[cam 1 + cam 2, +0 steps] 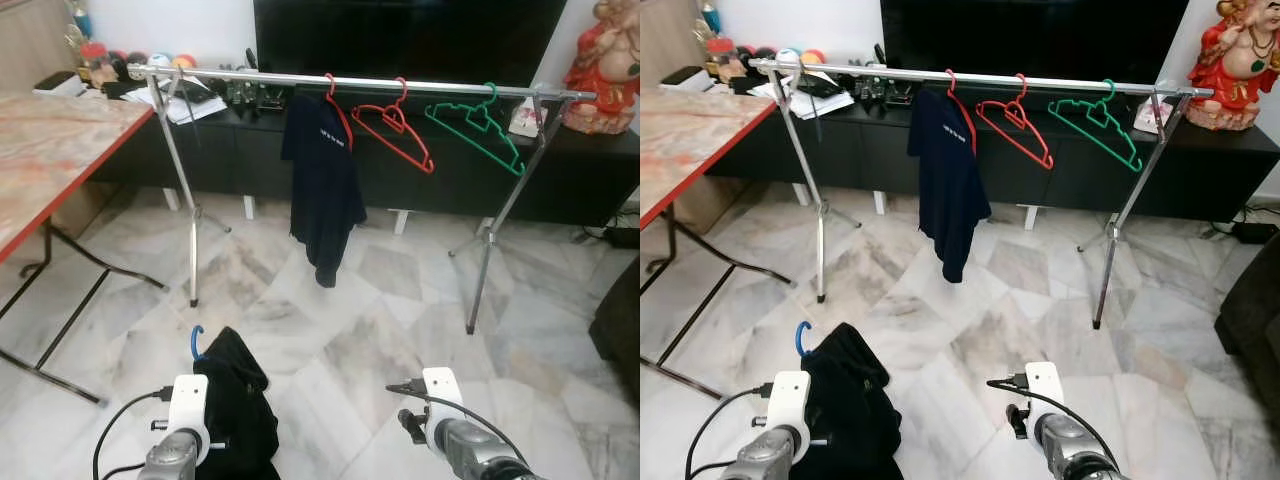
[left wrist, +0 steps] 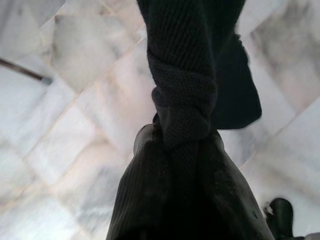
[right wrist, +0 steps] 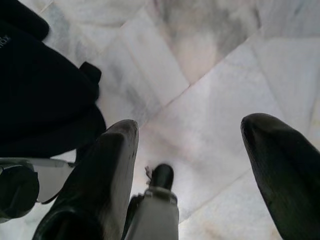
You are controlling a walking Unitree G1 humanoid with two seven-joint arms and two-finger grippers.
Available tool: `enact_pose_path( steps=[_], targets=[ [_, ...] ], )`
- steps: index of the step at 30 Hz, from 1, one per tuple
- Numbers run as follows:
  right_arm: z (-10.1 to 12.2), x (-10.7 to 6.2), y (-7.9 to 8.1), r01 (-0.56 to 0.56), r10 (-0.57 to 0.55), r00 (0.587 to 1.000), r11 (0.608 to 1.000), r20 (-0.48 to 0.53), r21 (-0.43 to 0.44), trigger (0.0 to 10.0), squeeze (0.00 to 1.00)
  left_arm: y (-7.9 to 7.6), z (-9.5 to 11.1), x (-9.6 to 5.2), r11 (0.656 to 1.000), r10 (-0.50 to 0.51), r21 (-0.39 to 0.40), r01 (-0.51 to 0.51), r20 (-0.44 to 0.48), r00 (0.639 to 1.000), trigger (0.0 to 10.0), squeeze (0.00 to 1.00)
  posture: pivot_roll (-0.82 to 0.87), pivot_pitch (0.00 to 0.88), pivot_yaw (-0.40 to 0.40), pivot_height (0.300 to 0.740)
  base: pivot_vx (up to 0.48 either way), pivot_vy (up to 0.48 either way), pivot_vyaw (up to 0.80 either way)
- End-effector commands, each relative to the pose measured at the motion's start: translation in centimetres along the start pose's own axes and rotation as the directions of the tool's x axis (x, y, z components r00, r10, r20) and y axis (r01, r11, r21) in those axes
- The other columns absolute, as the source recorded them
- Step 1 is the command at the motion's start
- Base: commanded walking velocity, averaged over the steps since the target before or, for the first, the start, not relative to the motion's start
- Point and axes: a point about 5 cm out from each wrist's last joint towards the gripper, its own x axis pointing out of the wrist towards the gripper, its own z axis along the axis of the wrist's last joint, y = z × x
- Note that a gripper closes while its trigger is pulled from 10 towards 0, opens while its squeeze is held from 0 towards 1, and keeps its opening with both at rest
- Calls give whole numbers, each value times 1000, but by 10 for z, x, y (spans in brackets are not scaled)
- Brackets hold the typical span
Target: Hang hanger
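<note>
Left gripper [image 2: 175, 210], low at near left, is clamped on a dark garment [image 1: 235, 405] draped over a blue hanger [image 1: 196, 340], whose hook rises just above the cloth. Right gripper [image 3: 192, 150], near right, spread wide, grasps nothing. The rail [image 1: 400, 84] stands far ahead, carrying a navy shirt [image 1: 320, 170], a red hanger [image 1: 395, 125] and a green hanger [image 1: 475, 125]. Suggested technique: approach, raise the hook above the rail's bare left stretch, then lower it squarely on.
</note>
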Motion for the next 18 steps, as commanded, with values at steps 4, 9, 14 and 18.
enact_pose_path(
  steps=[4, 9, 14, 18],
  targets=[
    [-4, -1, -4, 10, -10, 1000, 1000, -10, 15, 10000, 0, -2, 2, 1, 1000, -8, 3, 8, 6, 1000, 10000, 0, -102, 0, -20, 740, -207, 0, 0],
    [-4, -1, -4, 10, -10, 1000, 1000, -10, 16, 10000, 0, -2, 2, 1, 1000, -5, 11, 5, 3, 1000, 10000, 0, -102, 0, -20, 740, 0, 0, 0],
    [-4, -1, -4, 9, -9, 1000, 1000, -11, 15, 10000, 0, -2, 1, 0, 1000, -3, 8, 3, 2, 1000, 10000, 0, -100, 0, -19, 740, 0, 0, 0],
    [-5, -1, -4, 9, -9, 1000, 1000, -12, 15, 10000, 0, -2, 1, 0, 1000, 0, 1, 0, -1, 1000, 10000, 0, -98, 0, -20, 740, 0, 0, 0]
  ],
)
